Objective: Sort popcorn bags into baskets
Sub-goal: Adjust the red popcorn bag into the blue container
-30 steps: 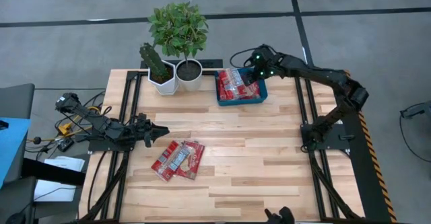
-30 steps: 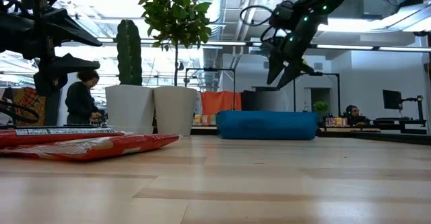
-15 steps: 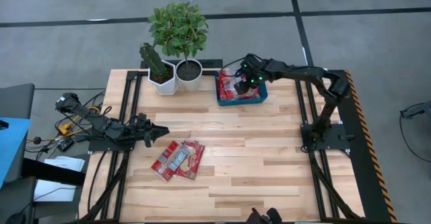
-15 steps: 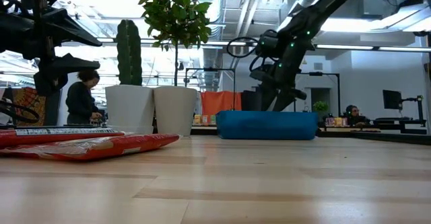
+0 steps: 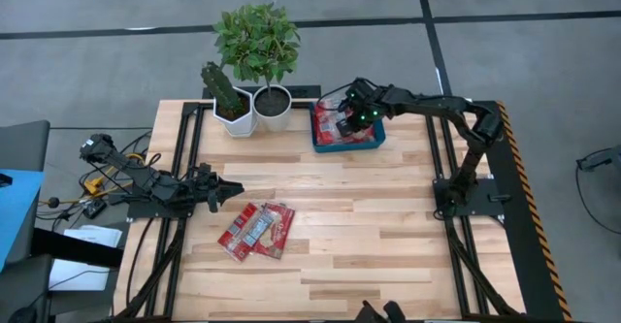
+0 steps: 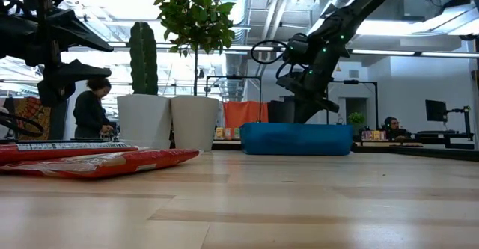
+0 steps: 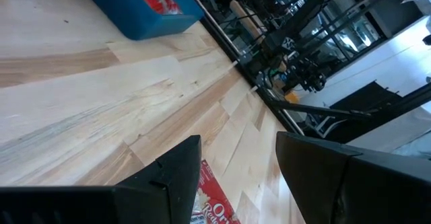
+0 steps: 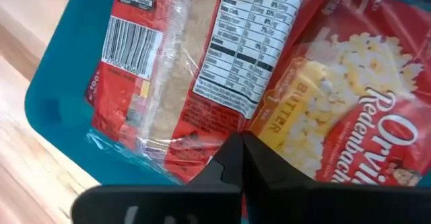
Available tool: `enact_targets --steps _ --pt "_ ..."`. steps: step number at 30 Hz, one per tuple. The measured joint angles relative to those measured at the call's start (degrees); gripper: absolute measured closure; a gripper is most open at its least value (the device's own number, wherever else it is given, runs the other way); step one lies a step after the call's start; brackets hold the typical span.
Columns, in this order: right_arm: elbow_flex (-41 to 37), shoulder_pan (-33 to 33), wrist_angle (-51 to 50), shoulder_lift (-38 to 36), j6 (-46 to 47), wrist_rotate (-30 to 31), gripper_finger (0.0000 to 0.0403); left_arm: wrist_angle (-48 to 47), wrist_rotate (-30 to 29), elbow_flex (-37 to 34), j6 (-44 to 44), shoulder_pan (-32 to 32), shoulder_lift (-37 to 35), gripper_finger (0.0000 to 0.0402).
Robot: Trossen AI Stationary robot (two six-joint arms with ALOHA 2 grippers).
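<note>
- At the far edge of the table (image 5: 388, 216), we see the right gripper (image 5: 355, 115) reaching down into the blue tray (image 5: 376, 136), just above the popcorn bags (image 5: 335, 124) packed inside it.
- In the right wrist view its two dark fingers (image 8: 232, 167) lie pressed together with no gap, and nothing is held between them; they sit close over a red packet (image 8: 337, 116) printed with popcorn, beside another packet (image 8: 195, 56) lying label side up.
- From the low view we see the right arm (image 6: 318, 51) bending down behind the tray's blue wall (image 6: 296, 139).
- Near the middle of the table, on its left half, we count two more popcorn bags (image 5: 256, 231) lying flat, overlapping each other.
- The left gripper (image 5: 225, 191) waits at the table's left side, just above and to the left of those loose bags; in the left wrist view its fingers (image 7: 182, 167) stand apart with bare wood showing between them.
- Two white pots, one with a cactus (image 5: 225, 92) and one with a leafy plant (image 5: 256, 40), stand at the far edge to the left of the tray.
- In the room beyond, a person (image 6: 90, 107) shows past the pots.
</note>
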Motion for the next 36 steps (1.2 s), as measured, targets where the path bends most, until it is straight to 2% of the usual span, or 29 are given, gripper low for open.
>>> enact_targets --steps 15,18,25,28,32,36 --pt "2.2 -0.2 -1.2 -6.9 1.1 -0.7 0.0391 0.0 -0.1 0.0 1.0 0.0 0.0 0.0219" --pt "2.2 -0.5 -2.3 -6.7 1.1 -2.5 0.0346 0.0 -0.1 0.0 1.0 0.0 0.0 0.0219" --pt "2.1 0.4 -2.8 -1.6 3.0 -0.6 0.0181 0.0 -0.1 0.0 1.0 0.0 0.0 0.0219" --pt "2.1 0.8 -1.0 1.1 4.9 -0.2 0.0142 0.0 -0.1 0.0 0.6 0.0 0.0 0.0219" --pt "2.1 1.5 0.1 2.8 5.6 -0.2 0.014 0.0 -0.1 0.0 0.3 0.0 0.0 0.0219" --pt "2.1 2.2 0.1 2.8 5.6 0.3 0.0189 0.0 -0.1 0.0 0.0 0.0 0.0 0.0219"
